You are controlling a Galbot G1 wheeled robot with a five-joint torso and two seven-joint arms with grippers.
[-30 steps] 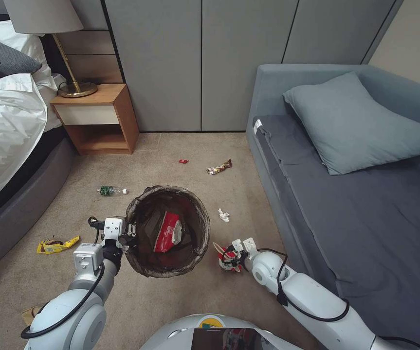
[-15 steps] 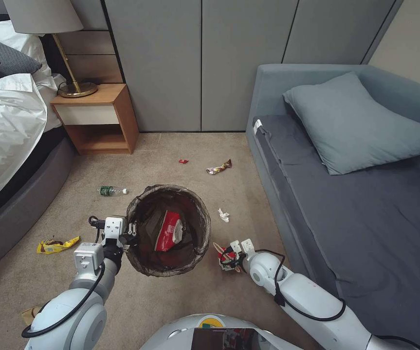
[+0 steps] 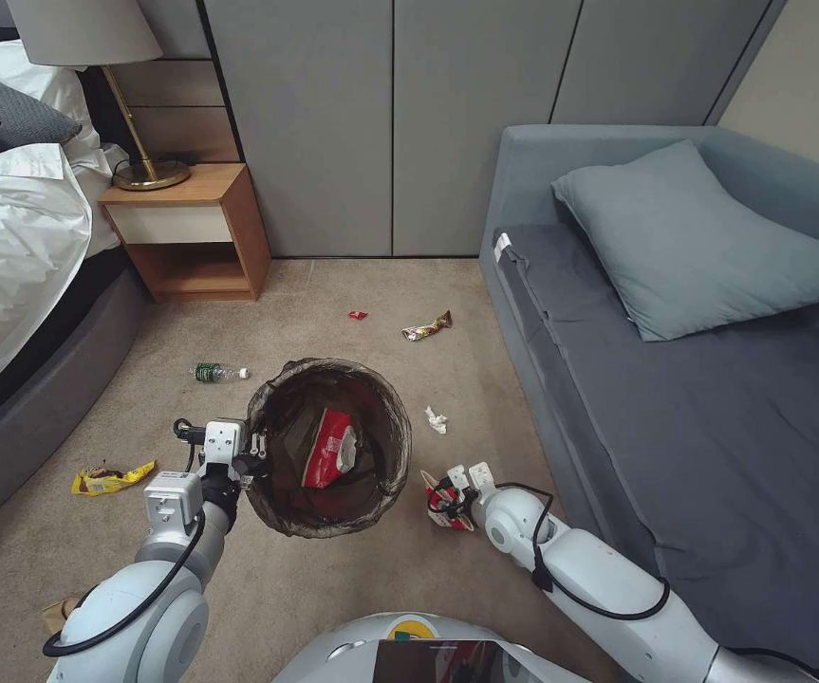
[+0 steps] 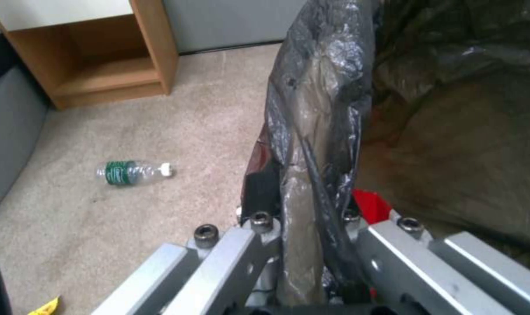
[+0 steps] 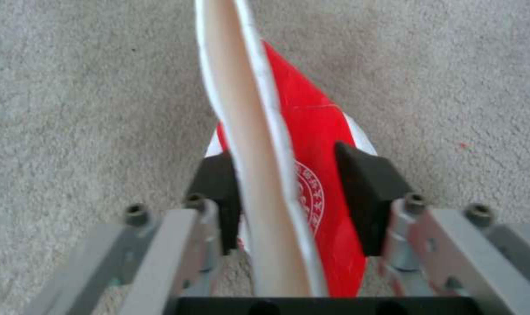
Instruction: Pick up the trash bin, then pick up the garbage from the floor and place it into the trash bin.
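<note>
Trash bin (image 3: 328, 446) hangs off the carpet (image 3: 314, 285) on the left gripper (image 3: 255, 448), whose jaws are pinched on its lined rim at the side nearest the bed; its mouth faces straight up, and a red packet (image 3: 330, 453) already lies inside. Just beside the bin, on the sofa (image 3: 713, 398) side, the right gripper (image 3: 449, 495) has its jaws narrowed around a red-and-white carton (image 5: 311, 175), the pads (image 5: 364, 192) closing in on its flat faces. From the right wrist view the carton's long axis runs straight out from the gripper, open cream edge up.

To finish this step well, I would lift the carton clear of the carpet first, carry it over the rim, and release only once it is above the bin's middle, long axis pointing down. A bottle (image 3: 217, 372), a yellow wrapper (image 3: 110, 477), a brown wrapper (image 3: 427, 326), a red scrap (image 3: 358, 314) and a tissue (image 3: 437, 420) remain on the carpet.
</note>
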